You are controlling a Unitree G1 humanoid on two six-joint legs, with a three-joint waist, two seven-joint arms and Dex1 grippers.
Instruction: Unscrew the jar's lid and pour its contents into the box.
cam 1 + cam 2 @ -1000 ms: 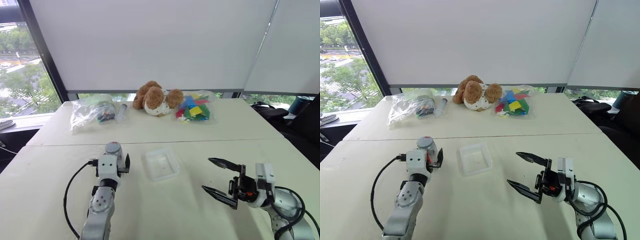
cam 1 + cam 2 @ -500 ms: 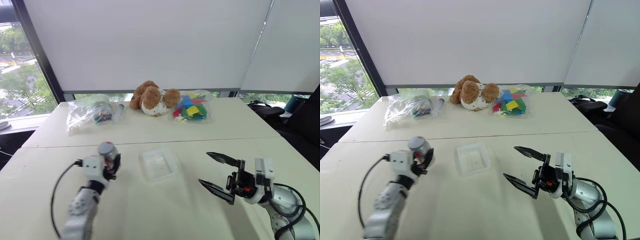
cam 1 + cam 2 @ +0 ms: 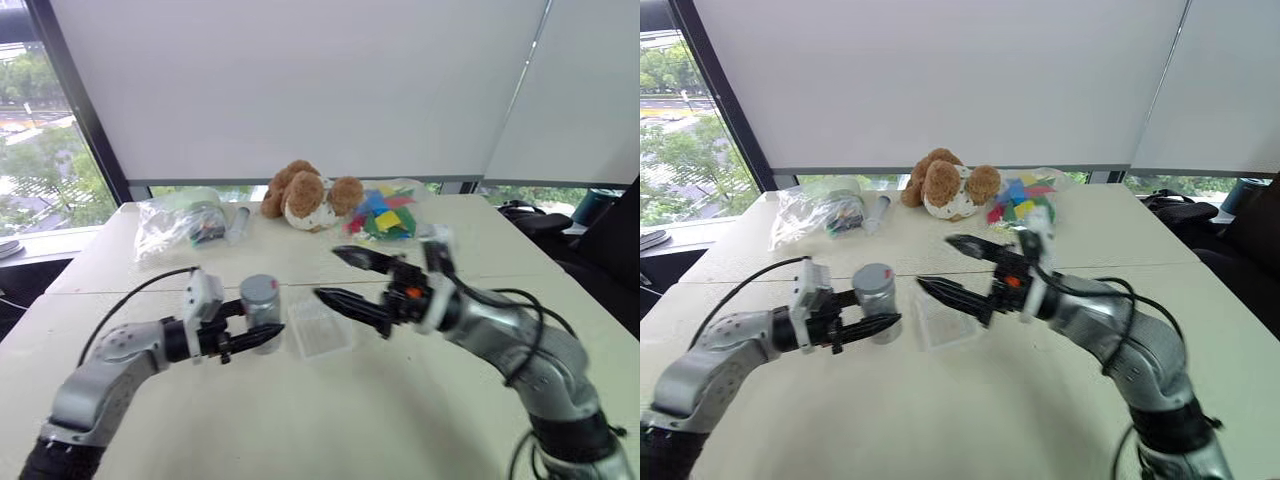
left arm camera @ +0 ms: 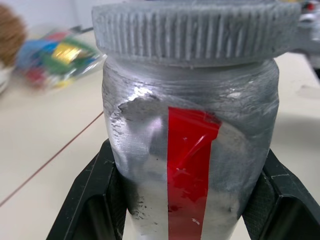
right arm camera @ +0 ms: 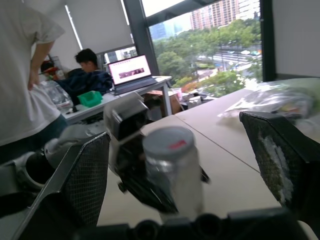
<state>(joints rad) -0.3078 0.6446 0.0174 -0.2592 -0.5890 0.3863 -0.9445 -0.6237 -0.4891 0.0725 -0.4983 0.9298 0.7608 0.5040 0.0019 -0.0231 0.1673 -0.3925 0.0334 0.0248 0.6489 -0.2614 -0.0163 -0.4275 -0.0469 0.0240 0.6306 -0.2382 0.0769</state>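
The silver-grey jar [image 3: 261, 306] with a red stripe [image 4: 191, 165] is held upright above the table, just left of the box, with my left gripper [image 3: 262, 328] shut on its lower body. Its ribbed grey lid [image 4: 195, 31] sits on top. The contents are hidden inside. My right gripper [image 3: 327, 272] stands open just right of the jar, pointing at it, its fingers [image 5: 84, 176] apart from it on either side. The clear shallow box [image 3: 322, 330] lies on the table below the right gripper, partly covered by a finger.
At the table's far side lie a clear bag [image 3: 178, 220], a clear tube [image 3: 240, 222], a teddy bear [image 3: 305, 196] and a bag of coloured pieces [image 3: 386, 213]. In the right wrist view, people [image 5: 22, 75] and a laptop [image 5: 132, 72] are at a desk beyond the table.
My left gripper shut on the jar, lifted it off the table and swung to point right. My right arm rose and moved left toward the jar, staying open.
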